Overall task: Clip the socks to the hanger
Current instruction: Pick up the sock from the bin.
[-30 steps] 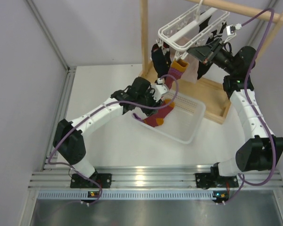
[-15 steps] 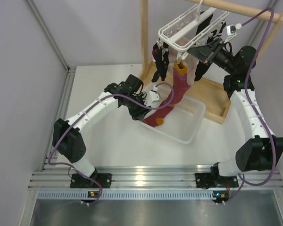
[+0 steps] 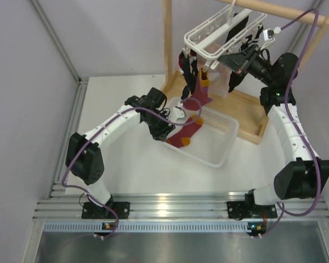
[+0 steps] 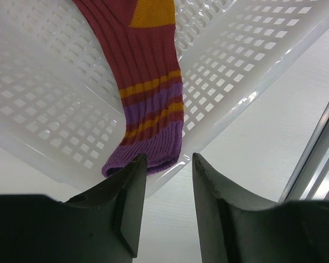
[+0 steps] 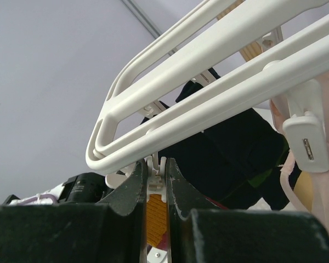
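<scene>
Pinching a white plastic peg (image 5: 155,183), the right gripper (image 5: 154,164) may free the maroon-purple knit sock (image 4: 145,82); half-open left gripper (image 4: 168,156) holds nothing.

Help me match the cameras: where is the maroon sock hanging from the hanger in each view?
Top external: maroon sock upper centre, under the hanger.
Left wrist: upper centre, cuff just beyond the left gripper.
Right wrist: orange sliver low centre, below the peg in the right gripper.
Landmark: white basket, top external and left wrist only.
</scene>
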You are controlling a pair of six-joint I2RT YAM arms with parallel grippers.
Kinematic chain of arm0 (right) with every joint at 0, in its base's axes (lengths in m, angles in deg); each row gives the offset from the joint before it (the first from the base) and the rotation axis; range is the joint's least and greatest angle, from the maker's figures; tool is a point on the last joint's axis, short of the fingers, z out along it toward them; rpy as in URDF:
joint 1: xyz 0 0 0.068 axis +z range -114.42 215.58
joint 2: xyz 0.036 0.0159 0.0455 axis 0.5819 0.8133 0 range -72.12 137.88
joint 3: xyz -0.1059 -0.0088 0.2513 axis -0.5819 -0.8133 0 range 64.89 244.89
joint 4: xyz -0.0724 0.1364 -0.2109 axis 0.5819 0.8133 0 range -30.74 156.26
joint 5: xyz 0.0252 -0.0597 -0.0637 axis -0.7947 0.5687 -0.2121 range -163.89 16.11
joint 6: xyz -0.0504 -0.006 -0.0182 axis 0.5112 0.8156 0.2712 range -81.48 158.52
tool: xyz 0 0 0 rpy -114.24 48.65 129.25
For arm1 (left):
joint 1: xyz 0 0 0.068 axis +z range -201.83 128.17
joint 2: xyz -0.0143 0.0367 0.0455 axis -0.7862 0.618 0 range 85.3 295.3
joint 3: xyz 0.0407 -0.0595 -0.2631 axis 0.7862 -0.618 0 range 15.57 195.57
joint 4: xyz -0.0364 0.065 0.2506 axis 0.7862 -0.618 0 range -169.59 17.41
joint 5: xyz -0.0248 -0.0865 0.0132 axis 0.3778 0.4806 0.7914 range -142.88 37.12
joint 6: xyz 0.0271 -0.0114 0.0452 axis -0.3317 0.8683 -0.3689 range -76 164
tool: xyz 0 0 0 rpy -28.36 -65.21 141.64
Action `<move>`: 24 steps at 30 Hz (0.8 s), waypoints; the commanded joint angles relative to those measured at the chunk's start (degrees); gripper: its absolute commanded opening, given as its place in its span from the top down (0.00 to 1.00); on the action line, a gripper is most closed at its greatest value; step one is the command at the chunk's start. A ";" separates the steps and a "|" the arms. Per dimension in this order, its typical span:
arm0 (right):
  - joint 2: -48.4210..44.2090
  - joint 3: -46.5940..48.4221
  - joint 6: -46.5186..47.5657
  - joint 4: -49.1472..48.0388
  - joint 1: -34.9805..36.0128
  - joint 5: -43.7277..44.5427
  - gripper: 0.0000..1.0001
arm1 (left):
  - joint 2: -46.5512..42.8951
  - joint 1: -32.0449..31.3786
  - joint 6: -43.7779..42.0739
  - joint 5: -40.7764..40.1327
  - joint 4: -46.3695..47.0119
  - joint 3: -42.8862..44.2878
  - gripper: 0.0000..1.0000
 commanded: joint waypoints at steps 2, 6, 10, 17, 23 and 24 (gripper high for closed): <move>0.07 2.75 1.00 -0.11 -0.15 -1.91 1.00 | 0.46 0.46 -1.36 0.59 0.47 1.83 0.58; 0.25 3.01 1.18 -0.02 -0.24 -1.91 1.00 | 0.91 0.73 -1.62 0.76 0.29 1.74 0.66; 0.34 3.27 1.53 0.42 -0.33 -1.91 1.00 | 1.08 0.73 -2.06 1.38 -0.41 2.18 0.89; 0.34 3.01 2.58 0.77 -0.59 -1.73 1.00 | -4.35 0.82 3.28 0.24 0.99 5.43 1.00; 0.51 3.27 3.11 0.77 -0.68 -1.91 1.00 | -12.71 1.08 12.50 -5.56 10.13 8.77 1.00; 0.43 3.36 3.11 0.77 -0.68 -1.74 1.00 | -13.59 1.17 14.09 -6.52 11.35 9.21 1.00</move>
